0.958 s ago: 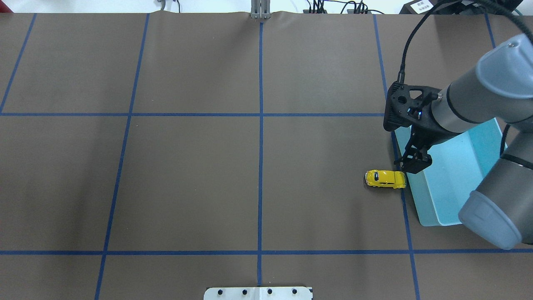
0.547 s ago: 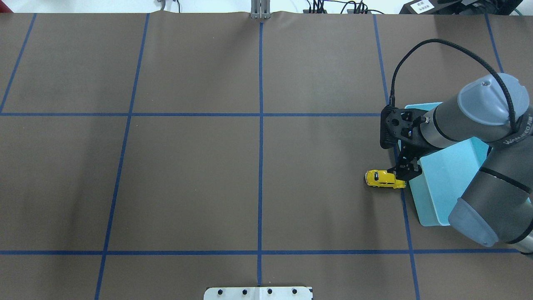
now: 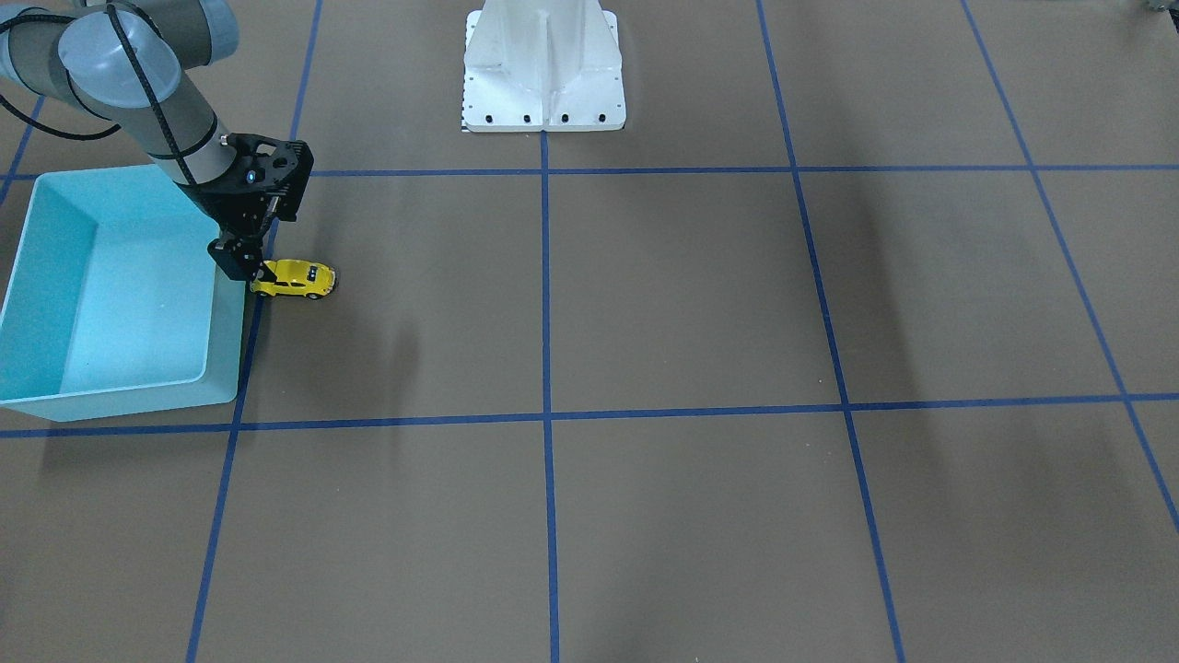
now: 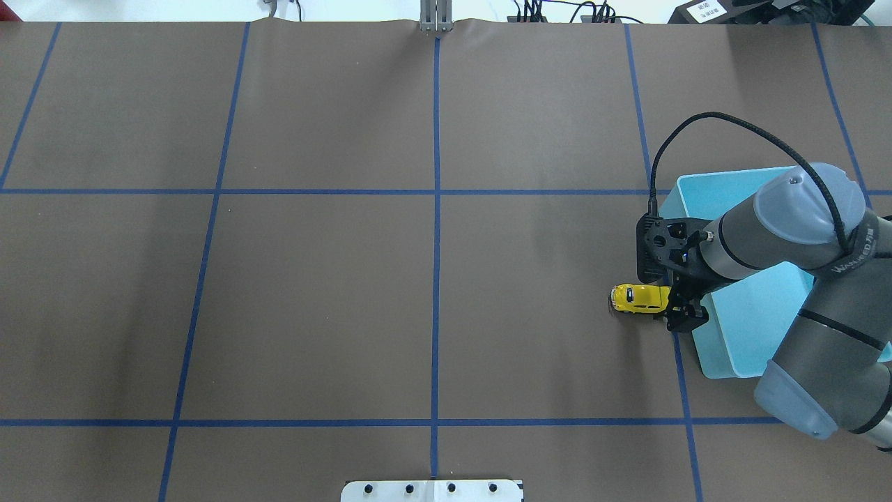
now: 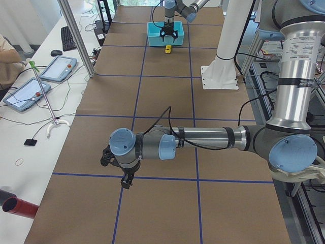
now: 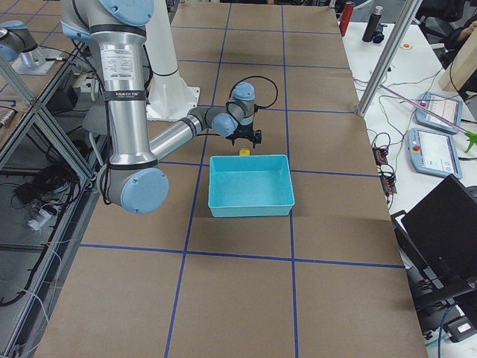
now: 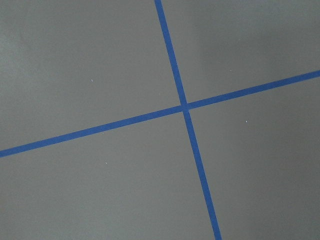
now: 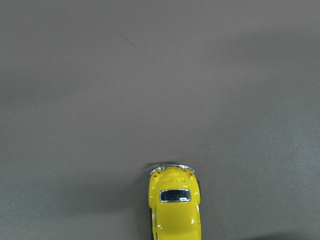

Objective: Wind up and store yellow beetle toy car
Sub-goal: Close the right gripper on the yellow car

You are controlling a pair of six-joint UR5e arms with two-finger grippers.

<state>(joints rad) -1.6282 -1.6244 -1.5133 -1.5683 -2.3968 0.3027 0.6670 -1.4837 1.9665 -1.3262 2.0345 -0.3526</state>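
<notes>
The right arm [image 4: 766, 230] reaches in low over the table [image 4: 313, 279]. Its forearm lies nearly level and its wrist is bent, so the right end effector [image 4: 684, 312] points straight down. Its fingers stand apart over one end of the toy car [image 4: 637, 298], one to each side of the body. Whether they touch the paint I cannot tell.

The toy car sits on its wheels on the table, partly under the right end effector, and stretches away from it toward the robot's left. Its long axis runs across the table, in line with the crosswise blue tape [image 4: 543, 192]. The end with the small window, chrome bumper and two red dots faces away from the end effector. The bin [image 4: 739, 328] lies just on the other side of the right end effector.

The left arm [image 5: 203, 138] stretches out low, with the left end effector [image 5: 125, 180] pointing down above a crossing of tape lines. Whether its fingers are apart or together cannot be told. Lettering on the right arm's forearm is too small to read surely.
</notes>
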